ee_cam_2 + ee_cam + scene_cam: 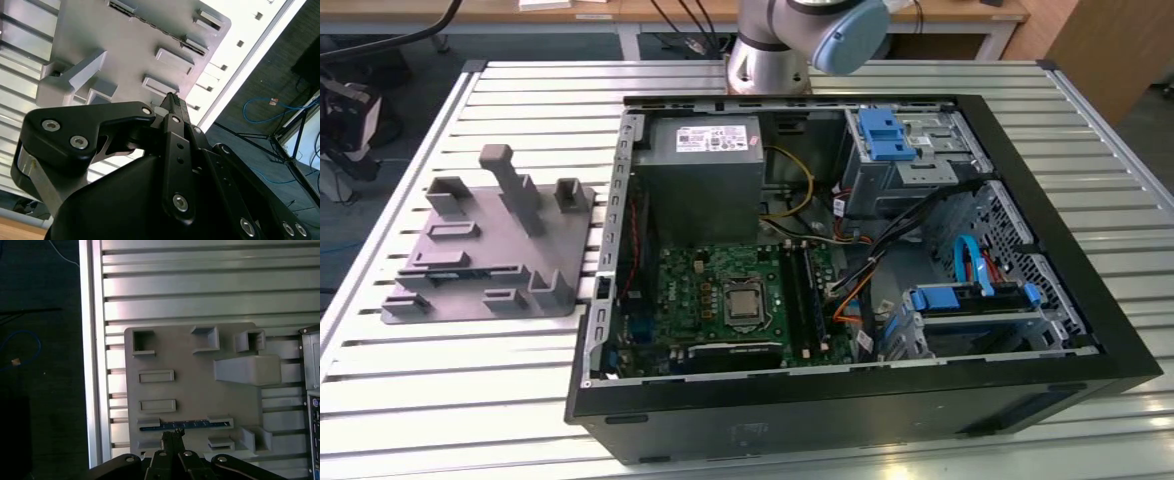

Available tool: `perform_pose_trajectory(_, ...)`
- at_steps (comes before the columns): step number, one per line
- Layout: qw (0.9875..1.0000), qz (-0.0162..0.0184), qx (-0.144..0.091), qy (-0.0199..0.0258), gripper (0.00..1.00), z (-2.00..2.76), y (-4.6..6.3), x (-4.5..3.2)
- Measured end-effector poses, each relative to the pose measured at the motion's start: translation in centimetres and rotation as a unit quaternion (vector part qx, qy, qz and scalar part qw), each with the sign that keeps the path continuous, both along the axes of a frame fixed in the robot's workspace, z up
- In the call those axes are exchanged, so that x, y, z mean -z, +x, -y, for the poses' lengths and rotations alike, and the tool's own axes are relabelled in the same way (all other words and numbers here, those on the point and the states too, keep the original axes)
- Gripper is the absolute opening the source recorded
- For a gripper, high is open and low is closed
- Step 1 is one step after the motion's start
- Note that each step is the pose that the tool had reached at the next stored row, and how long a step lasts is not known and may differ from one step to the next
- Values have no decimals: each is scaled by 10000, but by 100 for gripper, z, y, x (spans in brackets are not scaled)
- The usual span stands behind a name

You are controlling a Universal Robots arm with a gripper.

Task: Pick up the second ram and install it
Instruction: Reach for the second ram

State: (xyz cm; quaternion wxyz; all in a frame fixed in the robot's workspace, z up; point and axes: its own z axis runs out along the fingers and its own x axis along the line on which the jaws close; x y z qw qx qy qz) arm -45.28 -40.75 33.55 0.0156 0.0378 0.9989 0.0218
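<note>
The second ram (pixel 185 425) is a thin dark stick standing on edge in a long slot of the grey fixture plate (pixel 195 390). In the second wrist view the second ram (pixel 157 27) shows as a dark dashed line across the fixture plate (pixel 100 30). My gripper (pixel 171 437) hangs above the fixture, close to the stick's middle in the first wrist view, and does not touch it. Its black fingertips (pixel 173 101) are pressed together with nothing between them. The motherboard's black memory slots (pixel 811 290) lie inside the open computer case (pixel 854 390).
The case sits on a slatted aluminium table (pixel 480 400), with the grey fixture (pixel 494 250) to the exterior view's left of it. Tall blocks (pixel 247 369) rise from the fixture. The arm's base (pixel 767 60) stands behind the case. Cables and drive cages fill the case's far side.
</note>
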Motion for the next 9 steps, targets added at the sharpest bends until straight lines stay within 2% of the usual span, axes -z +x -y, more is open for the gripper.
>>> perform_pose_trajectory(9, 10000, 0, 0, 0, 10, 5, -61, 47)
